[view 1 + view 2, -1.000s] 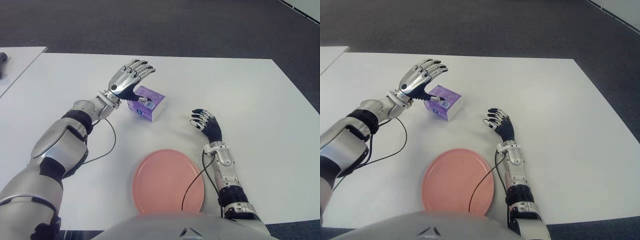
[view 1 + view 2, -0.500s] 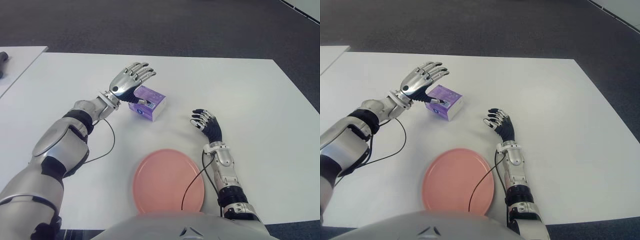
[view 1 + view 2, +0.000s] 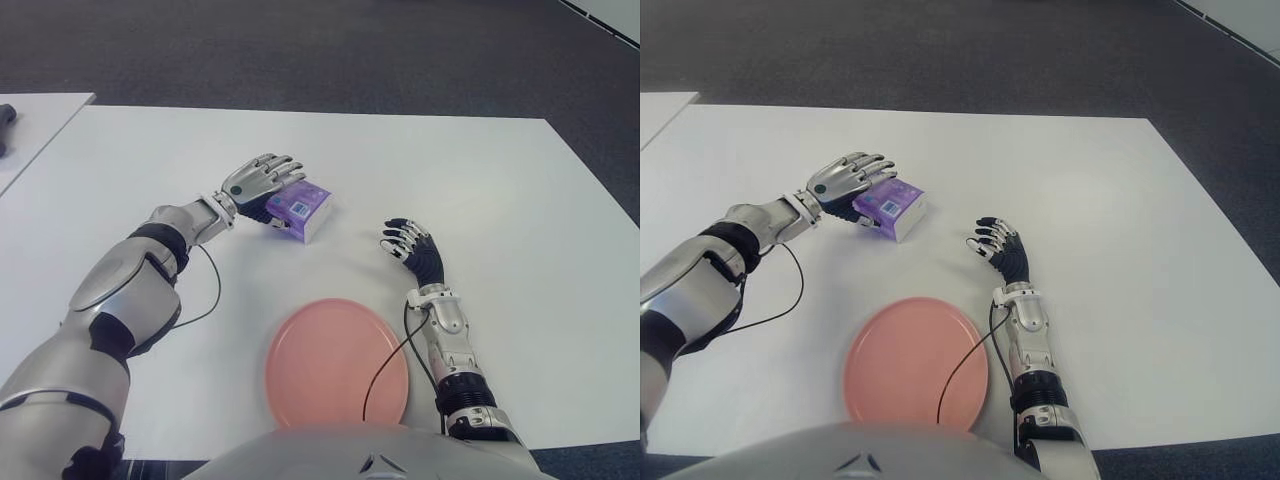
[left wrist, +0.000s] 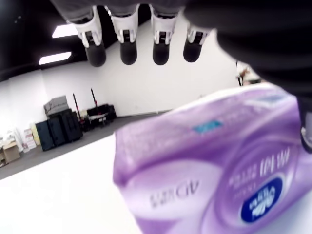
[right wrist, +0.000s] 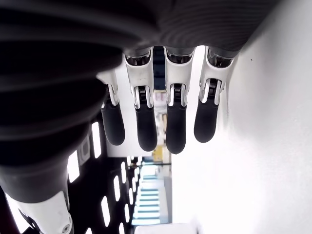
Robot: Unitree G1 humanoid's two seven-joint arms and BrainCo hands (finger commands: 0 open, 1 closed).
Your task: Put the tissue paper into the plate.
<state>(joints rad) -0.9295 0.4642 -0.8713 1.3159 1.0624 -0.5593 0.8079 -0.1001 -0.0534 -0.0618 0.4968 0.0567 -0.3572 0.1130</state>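
Hovering my left hand (image 3: 262, 180), fingers spread, over the tissue pack (image 3: 299, 207) to grasp; right hand (image 3: 410, 245) idle, relaxed, beside plate (image 3: 335, 362).

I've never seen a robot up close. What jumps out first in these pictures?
A metal left hand reaches over a purple tissue pack mid-table, fingers extended above it, not closed. Nearer the robot lies an empty pink plate on the white table; the right hand shows right of it.
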